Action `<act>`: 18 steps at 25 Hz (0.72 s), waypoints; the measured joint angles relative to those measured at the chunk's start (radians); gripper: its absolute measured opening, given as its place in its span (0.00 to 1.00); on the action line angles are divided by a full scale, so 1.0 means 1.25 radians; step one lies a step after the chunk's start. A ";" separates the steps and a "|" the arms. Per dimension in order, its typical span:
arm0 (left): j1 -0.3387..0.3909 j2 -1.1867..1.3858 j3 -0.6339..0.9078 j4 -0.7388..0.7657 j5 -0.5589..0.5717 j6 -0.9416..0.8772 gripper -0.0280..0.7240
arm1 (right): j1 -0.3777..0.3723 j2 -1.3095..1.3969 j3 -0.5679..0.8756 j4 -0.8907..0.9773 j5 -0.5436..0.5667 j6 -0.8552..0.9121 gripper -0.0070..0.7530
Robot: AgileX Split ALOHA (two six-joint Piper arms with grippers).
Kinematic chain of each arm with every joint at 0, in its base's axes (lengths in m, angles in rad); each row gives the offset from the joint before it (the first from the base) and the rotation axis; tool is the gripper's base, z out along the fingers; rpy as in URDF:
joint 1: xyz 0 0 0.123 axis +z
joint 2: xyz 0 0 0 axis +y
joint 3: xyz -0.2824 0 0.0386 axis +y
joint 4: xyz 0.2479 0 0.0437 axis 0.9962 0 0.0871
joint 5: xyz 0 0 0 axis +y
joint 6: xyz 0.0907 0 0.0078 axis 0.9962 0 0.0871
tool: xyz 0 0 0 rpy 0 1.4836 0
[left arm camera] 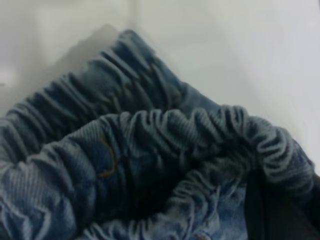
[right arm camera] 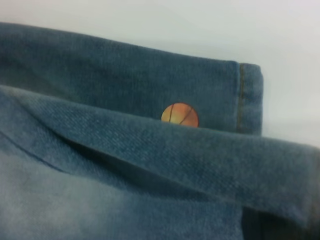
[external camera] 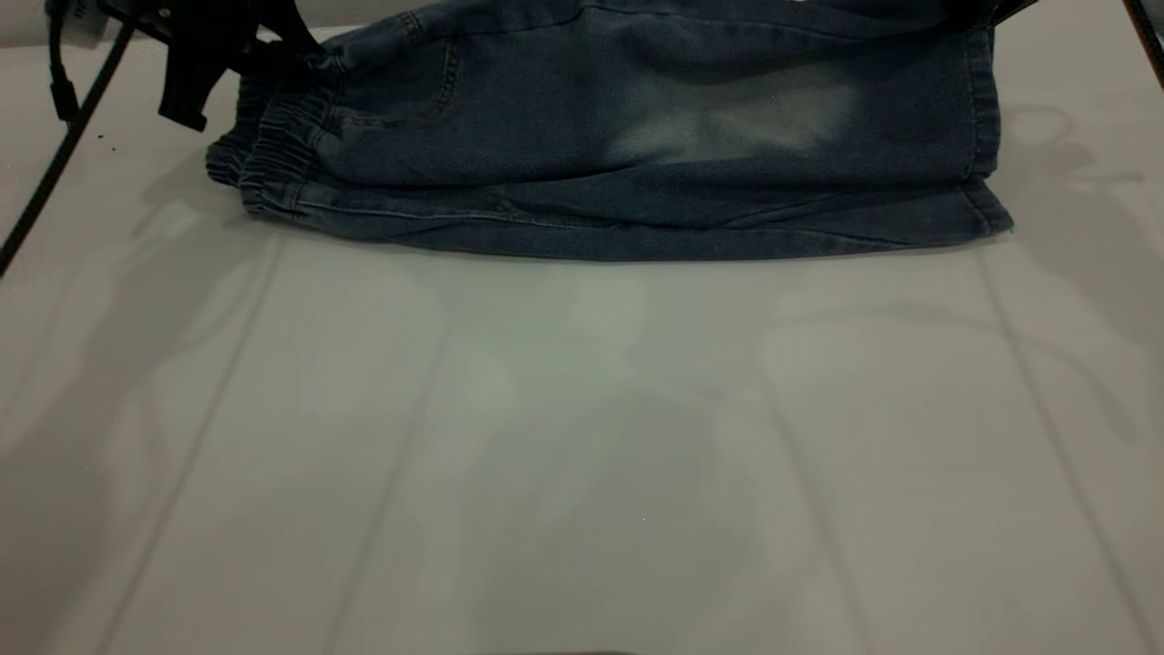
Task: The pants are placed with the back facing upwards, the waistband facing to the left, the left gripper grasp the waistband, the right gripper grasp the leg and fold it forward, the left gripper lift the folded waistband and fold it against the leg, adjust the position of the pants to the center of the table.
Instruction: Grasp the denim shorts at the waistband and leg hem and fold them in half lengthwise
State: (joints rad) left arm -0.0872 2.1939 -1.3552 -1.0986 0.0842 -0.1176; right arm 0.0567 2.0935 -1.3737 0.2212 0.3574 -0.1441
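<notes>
Reaching in from the far left corner, the left hand [external camera: 305, 59] is clamped on the ruched waistband [external camera: 273, 150] of the pants [external camera: 627, 136], folded along the bench's [external camera: 582, 455] far edge, while the right hand's grip can't be judged.

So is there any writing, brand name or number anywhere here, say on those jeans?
None can be read. The pants show no label or lettering. The only mark is a small orange basketball picture peeking out between the folded legs, and it carries no words or numbers. The table is plain.
</notes>
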 joint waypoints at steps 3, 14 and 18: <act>0.000 0.003 0.000 -0.001 -0.004 0.013 0.13 | 0.000 0.000 0.000 0.000 -0.007 0.000 0.13; 0.000 0.003 -0.004 -0.001 -0.033 0.218 0.43 | 0.000 0.000 0.000 0.007 0.001 -0.001 0.76; 0.000 -0.002 -0.045 -0.001 -0.038 0.473 0.60 | 0.002 -0.001 -0.007 0.007 0.033 -0.014 0.81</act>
State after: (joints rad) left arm -0.0872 2.1912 -1.4118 -1.0993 0.0365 0.4738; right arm 0.0597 2.0925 -1.3825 0.2294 0.3982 -0.1616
